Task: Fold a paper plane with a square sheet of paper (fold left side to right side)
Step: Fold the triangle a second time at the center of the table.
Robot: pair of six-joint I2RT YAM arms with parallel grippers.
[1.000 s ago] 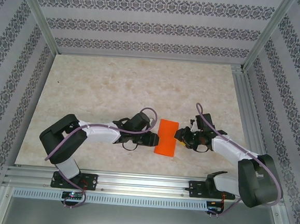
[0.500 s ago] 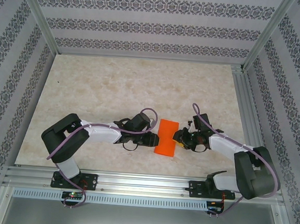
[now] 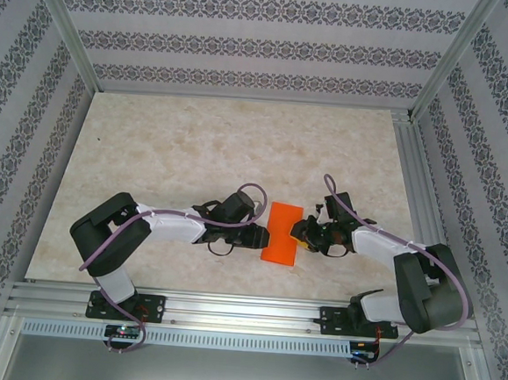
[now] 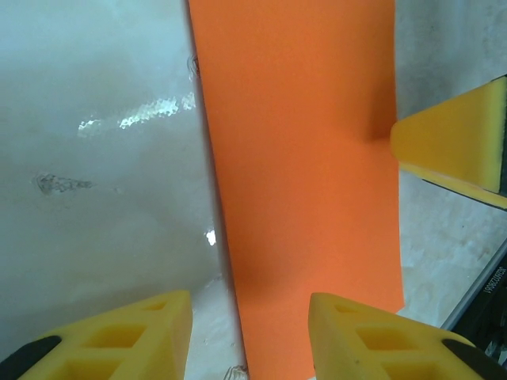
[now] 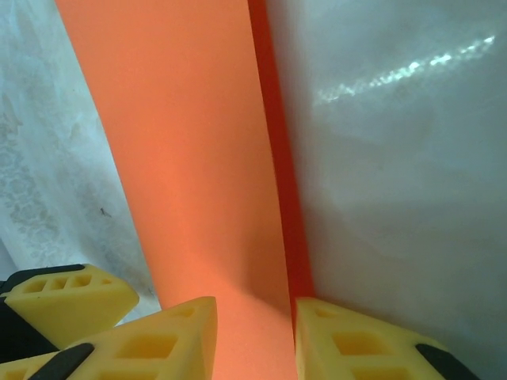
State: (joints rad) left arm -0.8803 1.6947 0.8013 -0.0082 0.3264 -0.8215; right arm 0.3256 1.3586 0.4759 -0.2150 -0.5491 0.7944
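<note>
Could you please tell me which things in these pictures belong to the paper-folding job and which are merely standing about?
Part of the job:
- orange paper, lying flat as a two-layer rectangle
- left claw, at the paper's left edge
- right claw, at the paper's right edge

Just there:
- table
- metal rails along the near edge
- patterned walls

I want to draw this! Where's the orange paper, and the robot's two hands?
orange paper (image 3: 281,233): top view, middle of the sheet.
left hand (image 4: 249,313): left wrist view, between its yellow fingertips.
right hand (image 5: 255,313): right wrist view, between its yellow fingertips.
</note>
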